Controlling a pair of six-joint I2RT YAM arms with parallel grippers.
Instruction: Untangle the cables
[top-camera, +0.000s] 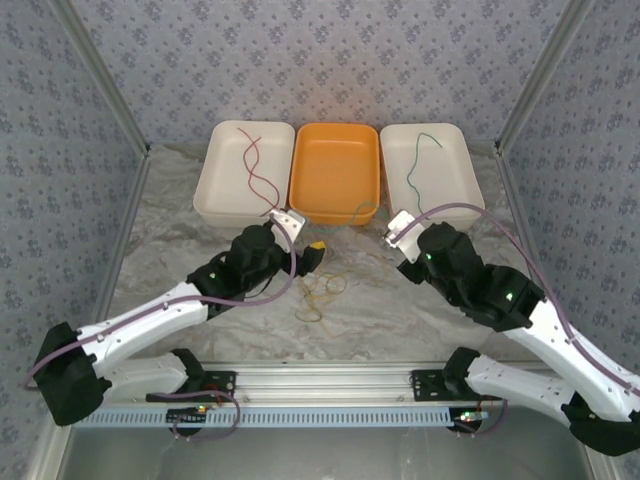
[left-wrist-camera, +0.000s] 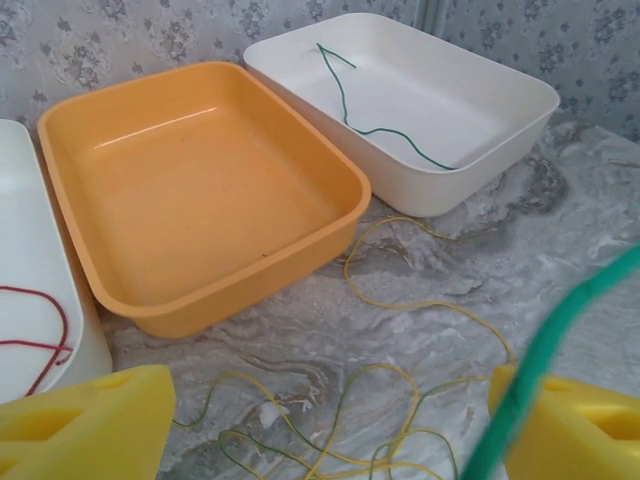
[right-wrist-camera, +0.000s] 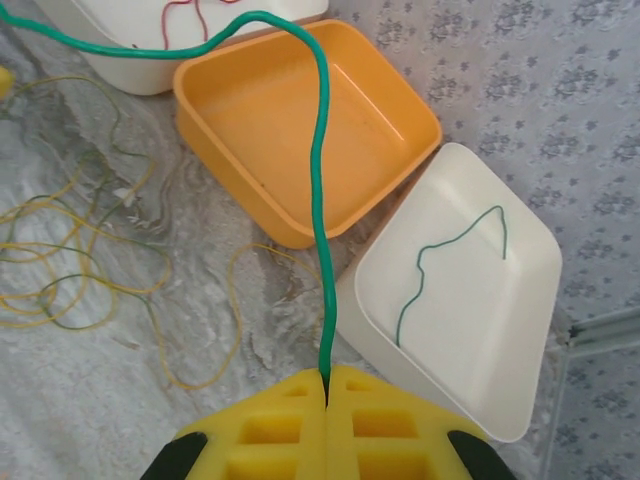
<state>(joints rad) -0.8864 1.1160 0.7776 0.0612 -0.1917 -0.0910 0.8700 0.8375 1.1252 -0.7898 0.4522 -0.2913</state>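
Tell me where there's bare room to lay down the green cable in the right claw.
The orange tray is empty. Bare table lies left of the left arm, before the white tray with the red cable, and along the rail right of the cable tangle. Crowded: that tangle, between left claw and right claw.

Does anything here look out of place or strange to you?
Yes. A heap of yellow and green cables lies tangled on the table near the orange tray, which is empty. One green cable hangs stretched in the air, pinched in the shut right tool.
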